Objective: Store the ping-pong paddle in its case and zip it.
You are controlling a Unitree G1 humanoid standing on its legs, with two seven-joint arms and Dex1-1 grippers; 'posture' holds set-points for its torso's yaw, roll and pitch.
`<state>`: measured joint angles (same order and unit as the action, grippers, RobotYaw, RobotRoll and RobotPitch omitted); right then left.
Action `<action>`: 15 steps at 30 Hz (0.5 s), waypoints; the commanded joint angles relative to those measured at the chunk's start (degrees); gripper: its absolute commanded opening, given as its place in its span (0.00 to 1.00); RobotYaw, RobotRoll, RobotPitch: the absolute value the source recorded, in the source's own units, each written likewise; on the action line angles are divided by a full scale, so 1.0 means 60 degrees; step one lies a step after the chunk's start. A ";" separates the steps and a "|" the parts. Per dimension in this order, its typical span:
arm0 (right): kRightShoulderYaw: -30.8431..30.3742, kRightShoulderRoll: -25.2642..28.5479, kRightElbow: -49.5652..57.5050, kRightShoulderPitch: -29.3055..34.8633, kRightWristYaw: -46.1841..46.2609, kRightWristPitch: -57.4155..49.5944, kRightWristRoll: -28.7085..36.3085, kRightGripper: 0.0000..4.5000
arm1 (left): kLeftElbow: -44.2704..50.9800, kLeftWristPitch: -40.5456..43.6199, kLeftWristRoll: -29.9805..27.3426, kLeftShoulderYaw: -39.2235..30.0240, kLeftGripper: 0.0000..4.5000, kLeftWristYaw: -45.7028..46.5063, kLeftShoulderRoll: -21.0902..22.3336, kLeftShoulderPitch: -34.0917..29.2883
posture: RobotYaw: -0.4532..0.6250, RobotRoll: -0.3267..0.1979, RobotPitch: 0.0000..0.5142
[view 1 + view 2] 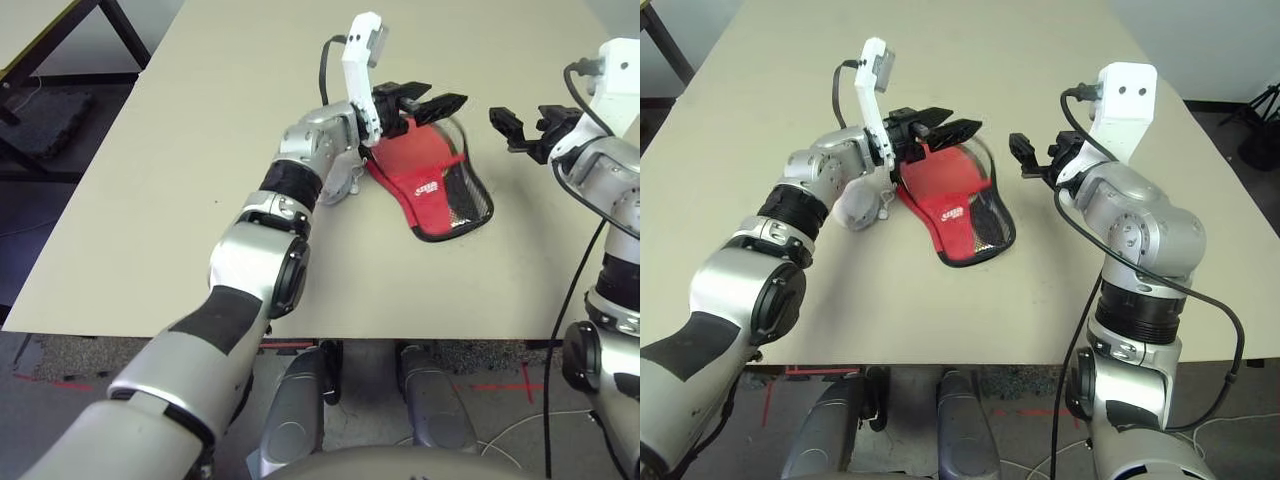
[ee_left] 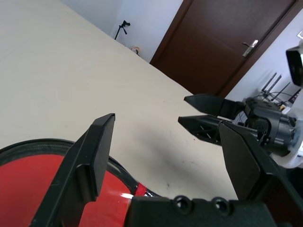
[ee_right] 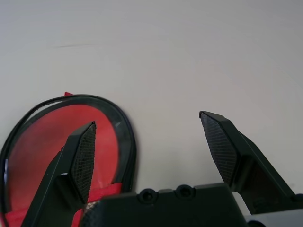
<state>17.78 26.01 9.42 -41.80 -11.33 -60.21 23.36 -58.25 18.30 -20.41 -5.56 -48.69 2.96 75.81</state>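
From the left eye, I see the red case lying on the pale tabletop, its black zipper edging running around the rim, a small white logo on the red fabric and a dark mesh pocket on the side toward the robot's right. The left jaws are spread above its far end, hiding part of it. The right jaws are off to the other side of the case, apart from it.

From the right eye, a whitish fuzzy ball sits on the tabletop just beside the case, on the robot's left, near the left forearm. The case lies between the two arms, its narrower end toward the robot.

From the left wrist, the left jaws stand wide, with nothing pinched; a round red face, the paddle, shows within the black rim of the case. The right jaws are across the tabletop, and a brown door stands beyond.

From the right wrist, the right jaws are spread wide and empty, and the paddle's red face lies inside the case, under a red strip of fabric.
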 commanded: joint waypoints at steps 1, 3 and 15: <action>0.0952 -0.0604 -0.0089 -0.0056 0.0334 -0.0919 0.0712 1.00 | 0.0866 0.0612 -0.0095 -0.0049 1.00 -0.0125 0.0151 -0.0025 | 0.36 0.62 0.45; 0.1551 -0.0982 -0.0057 -0.0047 0.0444 -0.1554 0.1154 1.00 | 0.1738 0.1000 -0.0001 0.0149 1.00 -0.0098 0.0348 -0.0303 | 0.37 0.62 0.45; 0.3107 -0.1558 0.0617 0.0807 0.1084 -0.3897 0.1694 1.00 | 0.7187 0.2653 0.0741 0.1729 1.00 0.0242 0.2137 -0.3637 | 0.40 0.62 0.47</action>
<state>35.00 16.32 11.91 -37.78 -5.90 -80.98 33.58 -18.97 32.43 -16.38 3.53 -47.80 15.25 56.03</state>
